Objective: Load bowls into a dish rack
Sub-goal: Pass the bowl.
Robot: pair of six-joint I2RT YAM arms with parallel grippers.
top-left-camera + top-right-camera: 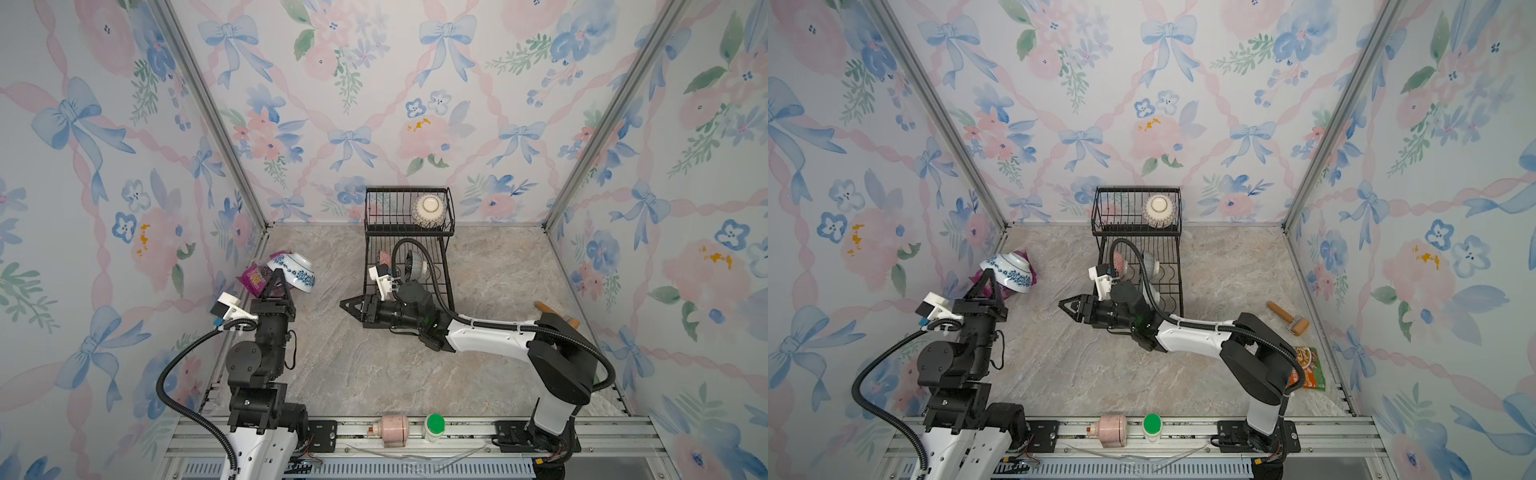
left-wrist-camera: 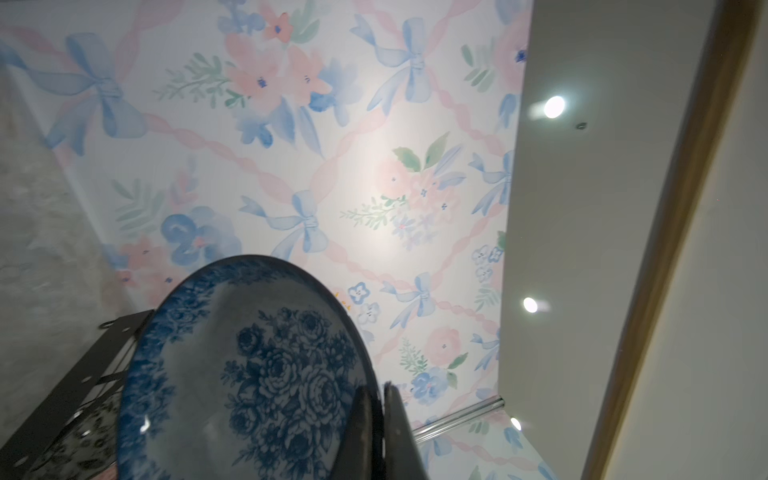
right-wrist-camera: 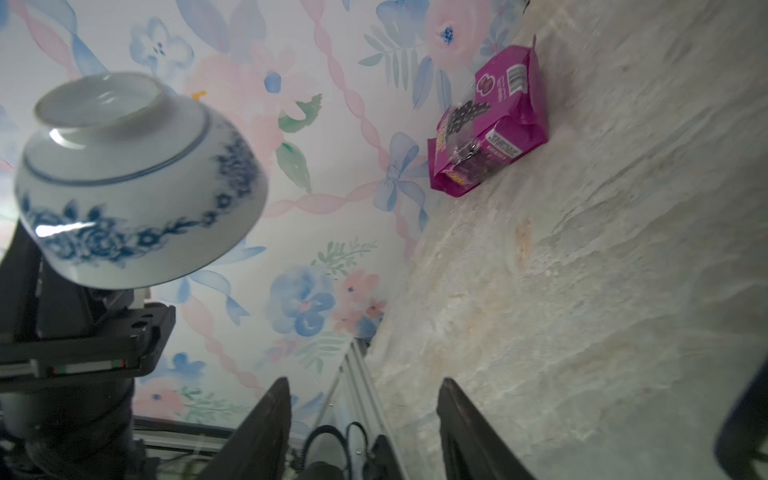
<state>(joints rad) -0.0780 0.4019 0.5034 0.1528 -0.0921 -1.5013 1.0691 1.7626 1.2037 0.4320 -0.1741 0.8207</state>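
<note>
My left gripper point(image 1: 277, 272) point(image 1: 988, 273) is shut on the rim of a white bowl with blue flowers point(image 1: 293, 270) point(image 1: 1010, 270), which it holds tilted above the table's left side. In the left wrist view the fingertips point(image 2: 365, 390) pinch the rim beside the bowl's blue rose inside point(image 2: 249, 374). My right gripper point(image 1: 343, 304) point(image 1: 1061, 306) point(image 3: 361, 380) is open and empty, pointing left towards that bowl point(image 3: 137, 183). Behind it stands the black dish rack point(image 1: 450, 216) point(image 1: 1098, 216). A cream bowl point(image 1: 429, 211) lies upturned on its upper tier. A pink-red bowl point(image 1: 383, 257) and a lattice bowl point(image 1: 416, 266) stand in the lower tier.
A purple snack packet point(image 1: 252, 277) point(image 3: 486, 137) lies below the held bowl by the left wall. A wooden roller point(image 1: 1287, 318) and an orange-green packet point(image 1: 1308, 368) lie at the right. A pink jar point(image 1: 392, 430) and a green-lidded bottle point(image 1: 434, 426) rest on the front rail.
</note>
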